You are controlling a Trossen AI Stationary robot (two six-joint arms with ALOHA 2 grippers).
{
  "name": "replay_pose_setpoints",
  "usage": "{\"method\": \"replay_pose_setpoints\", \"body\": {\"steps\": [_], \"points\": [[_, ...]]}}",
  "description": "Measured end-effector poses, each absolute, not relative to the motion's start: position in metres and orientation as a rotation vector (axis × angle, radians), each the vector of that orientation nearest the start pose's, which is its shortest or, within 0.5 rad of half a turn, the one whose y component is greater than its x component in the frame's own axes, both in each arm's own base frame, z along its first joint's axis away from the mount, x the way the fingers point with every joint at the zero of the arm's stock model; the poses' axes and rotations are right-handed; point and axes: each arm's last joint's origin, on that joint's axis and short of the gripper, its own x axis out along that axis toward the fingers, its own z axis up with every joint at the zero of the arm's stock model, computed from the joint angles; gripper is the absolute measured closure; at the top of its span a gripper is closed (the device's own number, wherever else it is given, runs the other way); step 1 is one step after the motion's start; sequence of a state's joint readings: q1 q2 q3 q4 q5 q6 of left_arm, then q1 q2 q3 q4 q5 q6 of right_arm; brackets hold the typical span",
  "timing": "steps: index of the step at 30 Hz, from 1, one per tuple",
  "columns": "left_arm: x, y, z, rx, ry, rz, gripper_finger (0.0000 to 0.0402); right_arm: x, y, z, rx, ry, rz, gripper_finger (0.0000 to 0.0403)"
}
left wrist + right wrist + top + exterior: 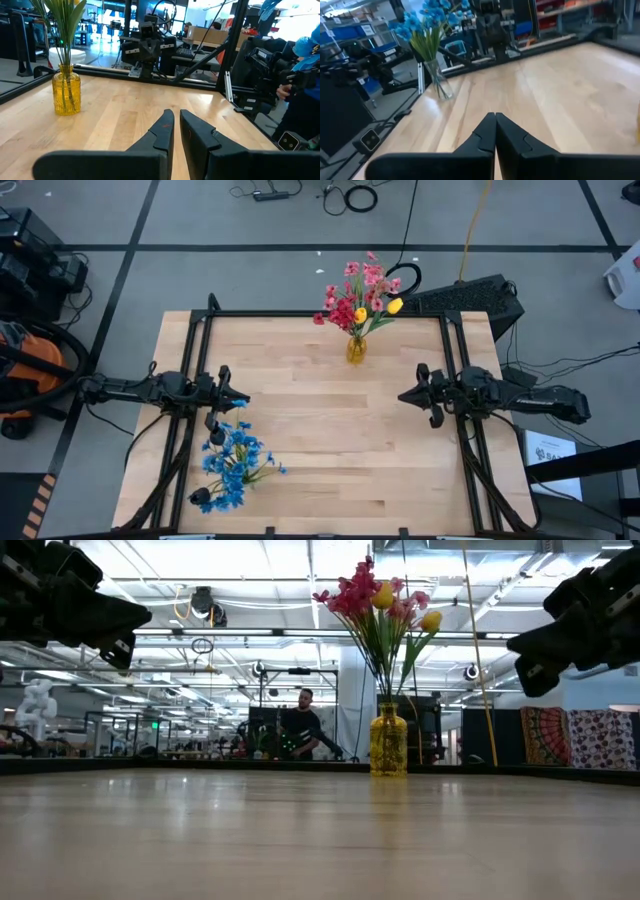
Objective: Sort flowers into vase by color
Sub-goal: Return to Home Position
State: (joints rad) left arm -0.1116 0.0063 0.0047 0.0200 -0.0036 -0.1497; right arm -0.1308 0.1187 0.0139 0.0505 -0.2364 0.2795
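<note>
A yellow glass vase [356,348] stands at the table's far edge, near the middle, and holds pink, red and yellow flowers [362,292]. It also shows in the low view [388,742] and the left wrist view [66,92]. Blue flowers [232,465] stand in a clear vase [440,82] at the near left. My left gripper [240,398] [176,116] hovers shut over the left side, just beyond the blue bunch on its far side. My right gripper [405,395] [495,116] hovers shut over the right side. Neither holds anything.
Black frame rails [320,314] run along the table's edges. The bare wood [330,440] between the two grippers gives free room. A person [300,725] stands beyond the far edge, and another in blue [305,75] shows off the table's right side.
</note>
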Motion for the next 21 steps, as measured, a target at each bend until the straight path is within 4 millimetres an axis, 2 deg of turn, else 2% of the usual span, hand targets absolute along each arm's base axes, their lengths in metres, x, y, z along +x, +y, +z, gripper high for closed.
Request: {"method": "replay_pose_setpoints", "body": {"steps": [8,21], "points": [[0.0972,-0.0108,0.1666,-0.151,-0.01,-0.109,0.0366,0.1069,-0.0071,0.1586,0.401,0.13,0.083,0.0403],[0.0972,-0.0108,0.1665,-0.151,-0.01,-0.109,0.0366,0.107,-0.0071,0.1585,0.401,0.132,0.082,0.0403]]}}
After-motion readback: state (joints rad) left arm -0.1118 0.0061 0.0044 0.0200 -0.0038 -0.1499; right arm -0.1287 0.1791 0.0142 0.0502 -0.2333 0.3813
